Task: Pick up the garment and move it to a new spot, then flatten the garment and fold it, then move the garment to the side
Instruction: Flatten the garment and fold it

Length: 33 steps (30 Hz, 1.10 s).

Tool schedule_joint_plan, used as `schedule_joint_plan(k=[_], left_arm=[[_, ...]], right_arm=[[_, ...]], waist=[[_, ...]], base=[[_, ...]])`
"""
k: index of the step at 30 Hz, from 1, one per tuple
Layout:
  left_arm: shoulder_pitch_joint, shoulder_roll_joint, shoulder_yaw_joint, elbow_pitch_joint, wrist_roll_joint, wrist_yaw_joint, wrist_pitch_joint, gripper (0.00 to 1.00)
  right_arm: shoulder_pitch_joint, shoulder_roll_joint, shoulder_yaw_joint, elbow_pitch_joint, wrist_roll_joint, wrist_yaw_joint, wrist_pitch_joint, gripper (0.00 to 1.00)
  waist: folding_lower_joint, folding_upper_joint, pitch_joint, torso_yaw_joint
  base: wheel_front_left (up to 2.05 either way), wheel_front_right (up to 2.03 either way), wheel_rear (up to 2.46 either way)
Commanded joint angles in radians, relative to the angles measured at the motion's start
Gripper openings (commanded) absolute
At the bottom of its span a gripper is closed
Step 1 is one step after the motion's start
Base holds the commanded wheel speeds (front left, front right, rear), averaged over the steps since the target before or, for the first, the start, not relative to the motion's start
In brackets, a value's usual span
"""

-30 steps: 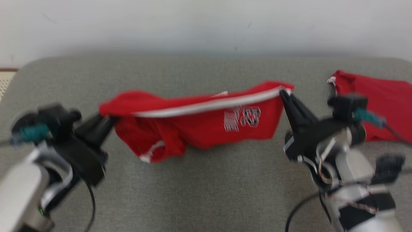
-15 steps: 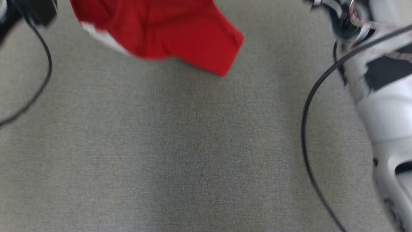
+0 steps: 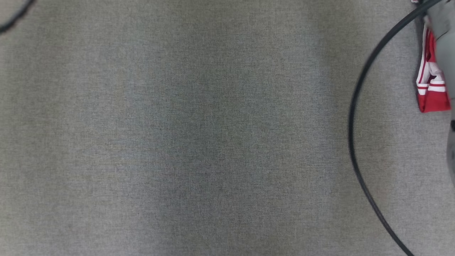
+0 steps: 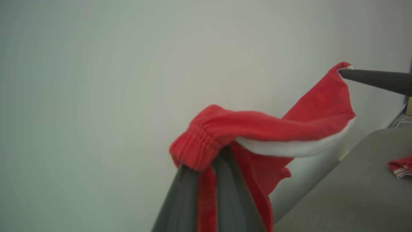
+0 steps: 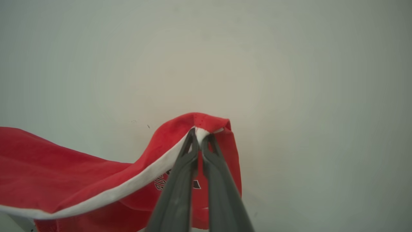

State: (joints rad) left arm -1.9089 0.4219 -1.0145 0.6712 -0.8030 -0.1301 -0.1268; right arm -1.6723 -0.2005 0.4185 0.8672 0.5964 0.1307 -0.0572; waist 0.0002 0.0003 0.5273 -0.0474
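- The red garment [image 4: 257, 124] hung in the air above the grey worktop [image 3: 213, 142], sagging between both tools; a thin pinch on its edge could slip, dropping one end.
- Lowered carelessly, it might land on the other red garment [image 4: 400, 166].
- The left tool [image 4: 206, 161] was clamped on the gathered waistband, the right tool [image 5: 200, 135] on the white-trimmed corner.

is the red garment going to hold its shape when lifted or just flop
Probably floppy: the garment sags between the left gripper and right gripper and hangs loose below. Likely light, since two fingertip pinches carry it. Its gathered waistband may bunch when laid down.
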Motion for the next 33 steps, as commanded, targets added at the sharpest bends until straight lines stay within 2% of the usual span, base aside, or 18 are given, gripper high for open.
schedule_joint_plan(k=[1, 9, 14, 19, 21, 27, 33], left_arm=[[0.029, 0.01, -0.022, 0.008, -0.015, 0.001, -0.033, 0.0], [0.276, 0.067, -0.075, -0.039, -0.129, 0.001, -0.117, 0.0], [0.495, 0.116, -0.08, -0.12, -0.173, 0.012, -0.132, 0.0], [0.717, 0.155, -0.08, -0.262, -0.207, 0.061, -0.139, 0.0], [0.757, 0.158, -0.082, -0.289, -0.207, 0.076, -0.138, 0.0], [0.975, 0.152, -0.087, -0.45, -0.16, 0.167, -0.14, 0.0], [1.178, 0.131, -0.088, -0.517, -0.1, 0.244, -0.14, 0.0]], right_arm=[[0.021, 0.003, 0.03, 0.005, 0.001, 0.0, -0.021, 0.0], [0.242, -0.027, 0.189, -0.03, 0.068, 0.0, -0.085, 0.0], [0.44, -0.076, 0.29, -0.1, 0.123, 0.0, -0.088, 0.0], [0.626, -0.133, 0.345, -0.2, 0.187, 0.0, -0.078, 0.0], [0.664, -0.144, 0.351, -0.22, 0.195, 0.0, -0.078, 0.0], [0.901, -0.22, 0.359, -0.355, 0.209, 0.0, -0.074, 0.0], [1.148, -0.249, 0.309, -0.46, 0.178, 0.0, -0.05, 0.0]], waist=[[-0.0002, -0.0003, -0.005, -0.005], [-0.0002, -0.0003, -0.072, -0.013], [-0.0002, -0.0003, -0.134, -0.017], [-0.0002, -0.0003, -0.198, -0.005], [-0.0002, -0.0003, -0.211, -0.001], [-0.0002, -0.0003, -0.28, 0.02], [-0.0002, -0.0003, -0.349, 0.019]], base=[[0.0, 0.0, 0.0], [0.0, 0.0, 0.0], [0.0, 0.0, 0.0], [0.0, 0.0, 0.0], [0.0, 0.0, 0.0], [0.0, 0.0, 0.0], [0.0, 0.0, 0.0]])
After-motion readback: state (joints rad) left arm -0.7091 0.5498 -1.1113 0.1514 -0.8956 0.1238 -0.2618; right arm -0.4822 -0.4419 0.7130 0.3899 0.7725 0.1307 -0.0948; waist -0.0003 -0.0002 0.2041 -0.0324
